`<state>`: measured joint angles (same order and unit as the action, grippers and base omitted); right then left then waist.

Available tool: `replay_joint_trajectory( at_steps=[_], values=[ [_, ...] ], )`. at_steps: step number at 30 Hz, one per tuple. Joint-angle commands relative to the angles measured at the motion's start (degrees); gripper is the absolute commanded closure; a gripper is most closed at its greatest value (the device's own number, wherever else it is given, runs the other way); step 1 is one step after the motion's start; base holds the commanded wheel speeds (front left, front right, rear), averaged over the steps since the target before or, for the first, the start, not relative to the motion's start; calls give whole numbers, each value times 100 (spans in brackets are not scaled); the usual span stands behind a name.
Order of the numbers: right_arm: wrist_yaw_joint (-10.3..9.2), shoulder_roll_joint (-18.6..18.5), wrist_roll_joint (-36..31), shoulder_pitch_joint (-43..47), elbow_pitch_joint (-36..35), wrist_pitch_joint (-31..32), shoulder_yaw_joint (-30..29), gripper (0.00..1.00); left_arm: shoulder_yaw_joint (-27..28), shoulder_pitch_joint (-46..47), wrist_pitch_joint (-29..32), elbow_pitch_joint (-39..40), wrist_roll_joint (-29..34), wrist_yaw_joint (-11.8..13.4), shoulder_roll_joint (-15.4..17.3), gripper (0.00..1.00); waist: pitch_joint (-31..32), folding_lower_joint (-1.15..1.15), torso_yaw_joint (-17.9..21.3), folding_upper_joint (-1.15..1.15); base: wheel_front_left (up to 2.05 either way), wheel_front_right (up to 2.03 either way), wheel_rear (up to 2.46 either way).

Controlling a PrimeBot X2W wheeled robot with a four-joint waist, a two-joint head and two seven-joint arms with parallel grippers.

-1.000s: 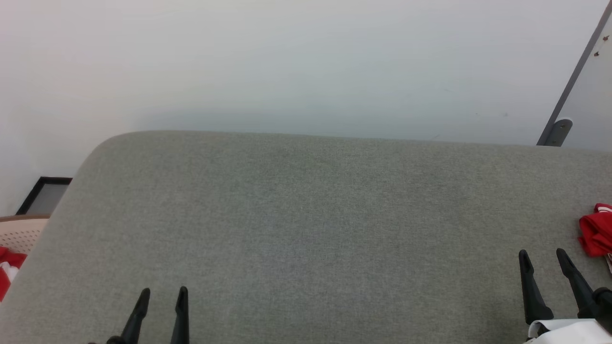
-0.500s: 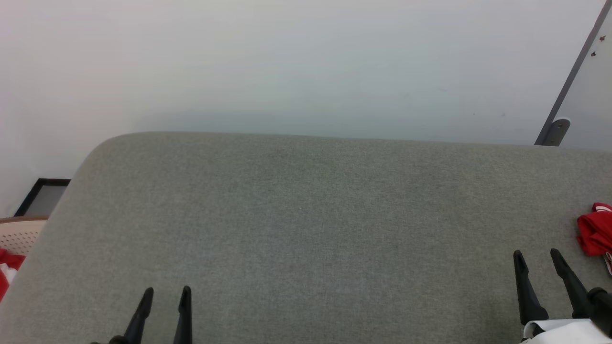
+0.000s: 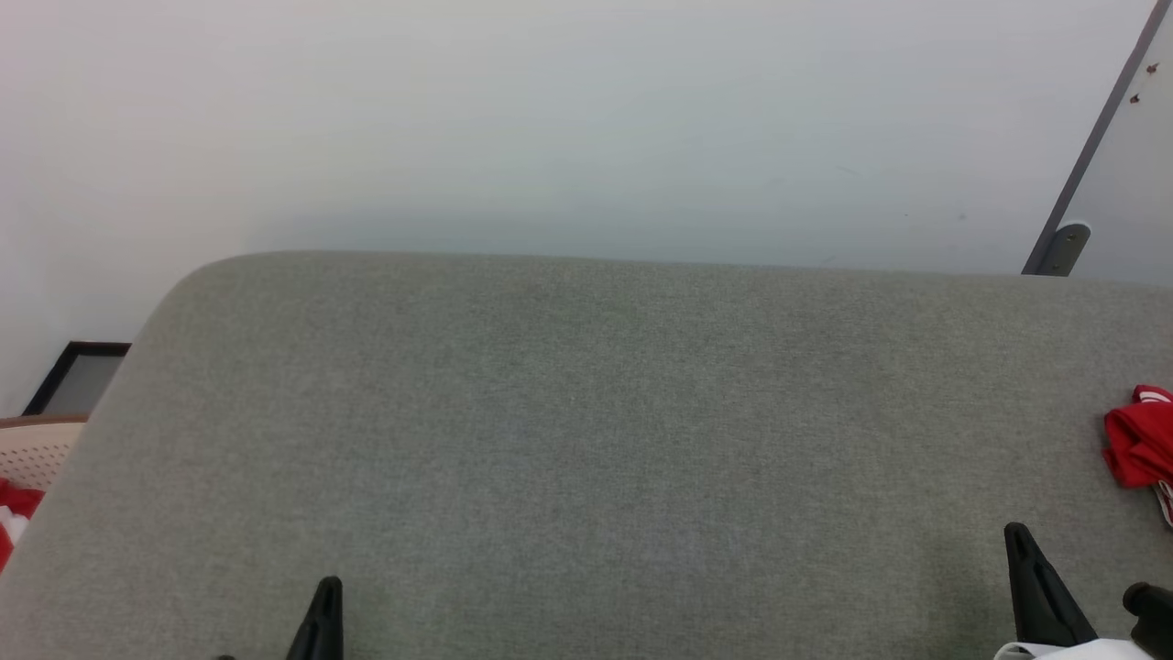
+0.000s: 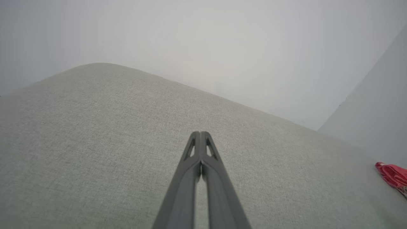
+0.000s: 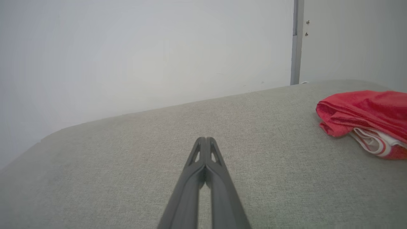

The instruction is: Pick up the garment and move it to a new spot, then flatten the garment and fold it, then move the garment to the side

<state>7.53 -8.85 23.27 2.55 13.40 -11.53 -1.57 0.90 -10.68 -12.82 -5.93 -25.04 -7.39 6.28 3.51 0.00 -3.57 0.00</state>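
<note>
The garment (image 3: 1139, 446) is a bright-red bundle with white striped trim, lying at the right edge of the grey padded surface (image 3: 586, 431). The right wrist view has the garment (image 5: 365, 114) at the far right, folded over itself, apart from my fingers. It also appears small in the left wrist view, garment (image 4: 391, 174) at the right border. My right gripper (image 3: 1022, 536) stands low at the right, shut and empty, left of the garment. My left gripper (image 3: 328, 587) is low at the left, shut and empty. Both wrist views show closed fingertips: left gripper (image 4: 200, 133), right gripper (image 5: 205, 139).
A beige perforated basket (image 3: 37, 445) with a smaller red-and-white cloth (image 3: 11, 513) sits off the surface's left edge. A dark-framed panel (image 3: 78, 376) leans by the wall. A grey post (image 3: 1077, 183) rises at the back right.
Both grippers have gone from open to shut and drawn back toward the bottom edge. The garment has not moved.
</note>
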Motion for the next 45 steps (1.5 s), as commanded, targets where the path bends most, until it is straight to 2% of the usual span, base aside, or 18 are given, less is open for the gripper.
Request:
replay_joint_trajectory(
  at_steps=[1, 22, 45],
  values=[
    [-1, -10, 255, -194, -82, 45, -46, 100, 33, 180, 37, 55, -251, 2, 27, 100, -5, 0, 5, 0, 0, 0, 0],
    [-2, 155, 2099, -398, -56, 524, -167, 100, 113, 616, 509, -196, -2104, -5, -21, 100, -71, 0, 69, 0, 0, 0, 0],
    [-3, 299, 3631, -560, -25, 935, -278, 100, 209, 966, 923, -379, -3614, -8, -84, 100, -141, 0, 136, 0, 0, 0, 0]
  ],
)
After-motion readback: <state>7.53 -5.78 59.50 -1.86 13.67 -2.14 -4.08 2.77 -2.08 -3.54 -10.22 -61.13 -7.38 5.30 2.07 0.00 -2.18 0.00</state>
